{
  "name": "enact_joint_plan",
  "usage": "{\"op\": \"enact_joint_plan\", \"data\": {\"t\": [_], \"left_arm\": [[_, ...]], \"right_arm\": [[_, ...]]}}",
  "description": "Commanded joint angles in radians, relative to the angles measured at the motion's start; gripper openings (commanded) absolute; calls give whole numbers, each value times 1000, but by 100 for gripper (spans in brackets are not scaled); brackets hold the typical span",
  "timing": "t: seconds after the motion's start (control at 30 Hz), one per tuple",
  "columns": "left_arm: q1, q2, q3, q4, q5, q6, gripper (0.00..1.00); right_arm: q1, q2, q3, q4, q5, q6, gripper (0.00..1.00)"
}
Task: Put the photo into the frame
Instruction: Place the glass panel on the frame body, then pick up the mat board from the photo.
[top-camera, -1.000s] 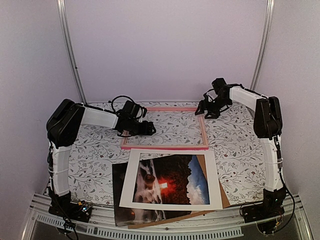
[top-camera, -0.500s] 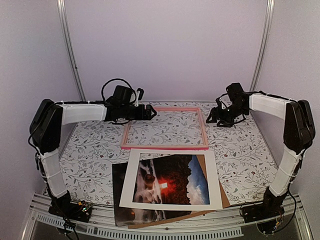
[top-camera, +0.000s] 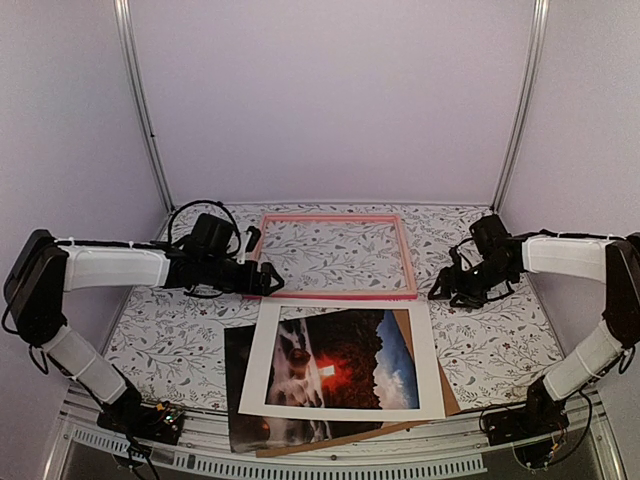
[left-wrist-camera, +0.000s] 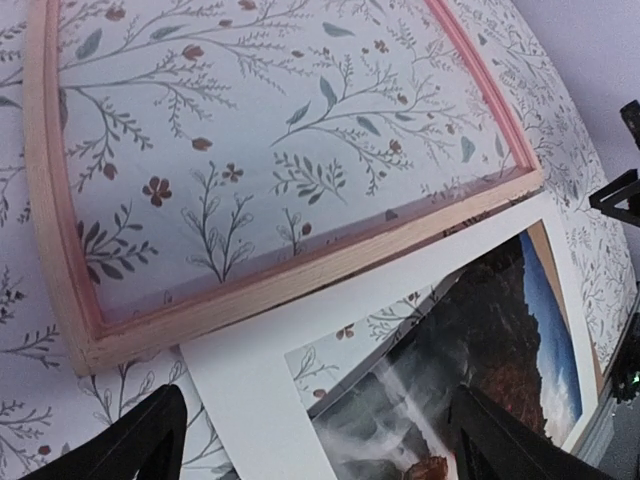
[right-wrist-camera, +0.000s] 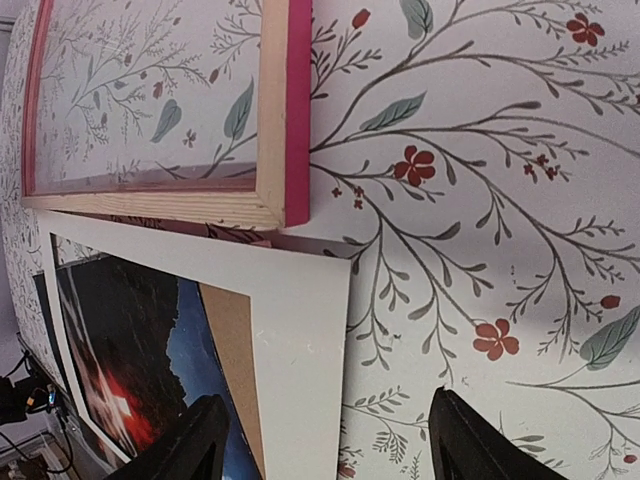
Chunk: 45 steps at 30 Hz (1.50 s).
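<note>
No change has reached the photo, lying at the near edge of the table under the white mat and over the brown backing board, with the frame flat and empty just beyond. Only the grippers moved: the left gripper and right gripper have drawn back from the frame's far part to beside its near corners. Both are spread wide and empty, so the pile is likely handled next.

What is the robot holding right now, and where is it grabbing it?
Nothing. The left end effector and the right end effector are both open and empty, on either side of the frame. The photo lies untouched.
</note>
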Motion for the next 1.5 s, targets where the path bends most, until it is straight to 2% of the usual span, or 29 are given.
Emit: {"op": "enact_joint_plan", "data": {"t": [0.0,0.17,1.07,1.47], "left_arm": [[-19,-93,-106,5,21,-36,93],[-20,-121,-165,13,4,-44,93],[-14,61,-147,32,10,-77,92],[-14,74,-216,147,67,-172,89]], "right_arm": [[10,-72,-82,100,-29,51,72],[11,-66,-140,152,-42,63,71],[21,106,-216,377,-212,130,63],[19,90,-227,455,-287,191,55]]}}
